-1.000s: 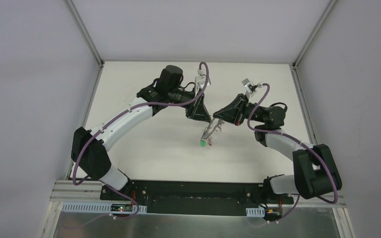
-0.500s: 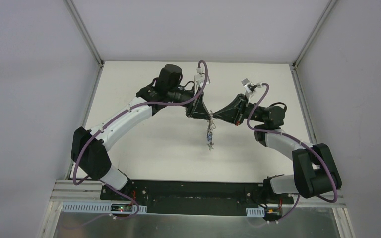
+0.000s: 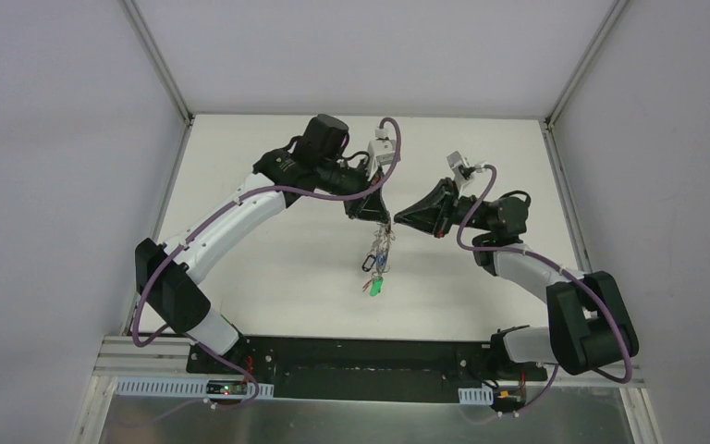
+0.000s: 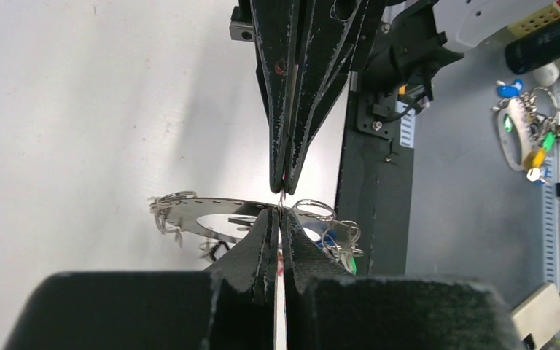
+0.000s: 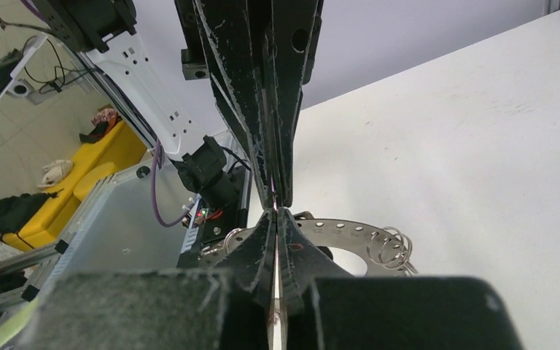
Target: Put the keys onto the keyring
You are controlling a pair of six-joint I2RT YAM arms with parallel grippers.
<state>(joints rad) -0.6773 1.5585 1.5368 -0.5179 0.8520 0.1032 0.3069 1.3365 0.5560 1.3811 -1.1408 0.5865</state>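
My left gripper point(image 3: 385, 220) and right gripper point(image 3: 397, 222) meet tip to tip above the middle of the table. Both are shut on the same thin metal wire point(image 4: 282, 198) at the top of the bunch. The keyring point(image 4: 189, 208) shows as a flat grey metal hoop with small holes, hanging just under the fingertips and carrying small split rings point(image 5: 388, 248). In the top view the keys point(image 3: 376, 257) dangle below the tips, with a green tag point(image 3: 374, 289) lowest. The fingers hide exactly what part of the bunch each gripper pinches.
The white table point(image 3: 268, 268) lies under the hanging bunch. The black base rail point(image 3: 361, 356) runs along the near edge. In the left wrist view another bunch of keys point(image 4: 525, 135) with blue, green and yellow tags lies on the grey surface beyond the black rail.
My left gripper has shut on the bunch that my right gripper was holding. The hanging keys have swung and turned, and the green tag now hangs lower and to the left.
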